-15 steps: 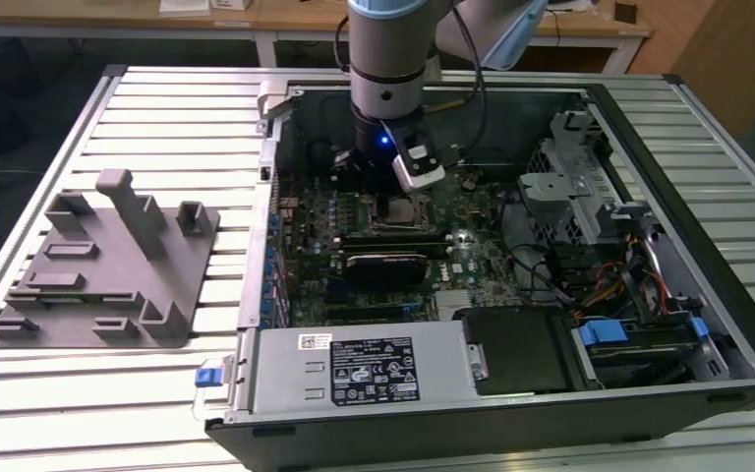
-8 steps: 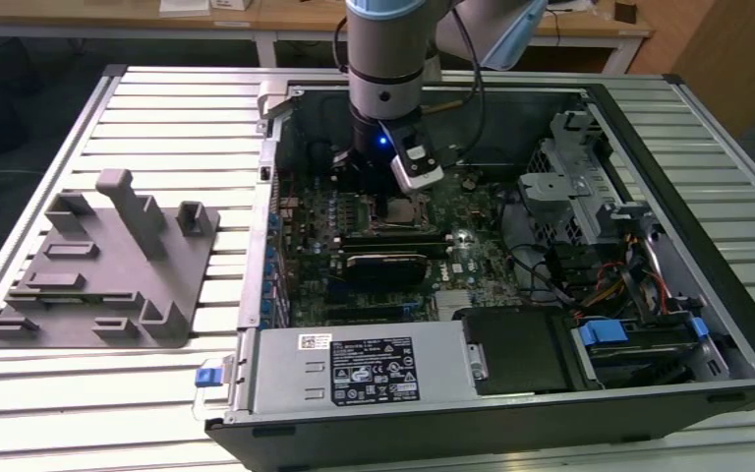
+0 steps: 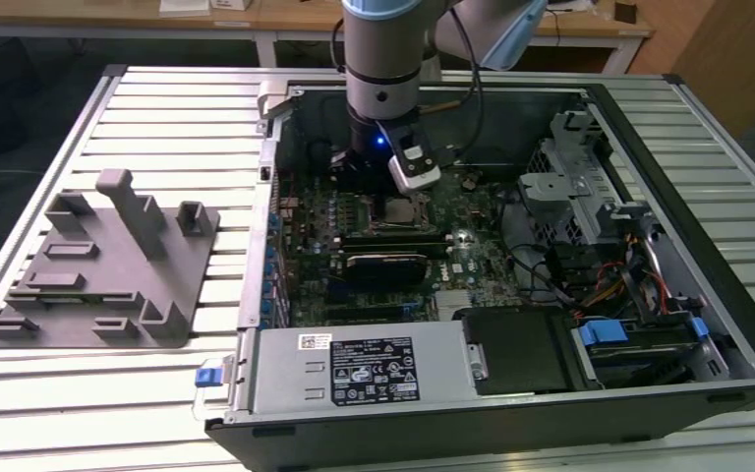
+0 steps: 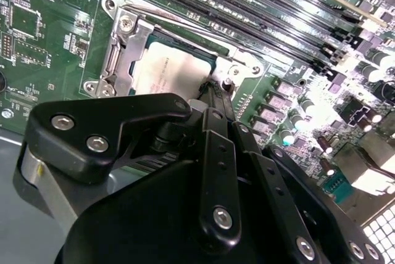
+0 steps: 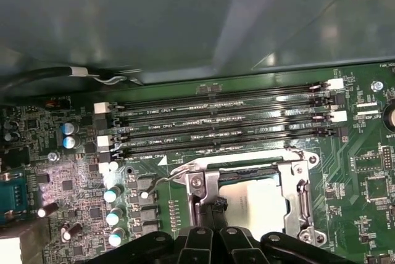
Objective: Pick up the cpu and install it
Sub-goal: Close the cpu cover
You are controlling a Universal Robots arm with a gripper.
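The cpu (image 4: 166, 73) lies flat in the motherboard socket with its silvery top up, inside the metal socket frame (image 4: 117, 54). It shows in the first wrist view too, the cpu (image 5: 262, 202) boxed in by the frame (image 5: 296, 202). My gripper (image 4: 213, 91) hangs just over the socket's edge, its black fingers pressed together at one corner of the chip with nothing between them. In the exterior view the gripper (image 3: 375, 187) reaches down into the open computer case above the socket (image 3: 400, 211).
A grey plastic fixture block (image 3: 102, 265) sits on the slatted table at the exterior view's left. Case walls (image 3: 272, 147) ring the board. Memory slots (image 5: 216, 128) run beside the socket. A power supply (image 3: 351, 369), drive cage (image 3: 588, 197) and cables crowd the case.
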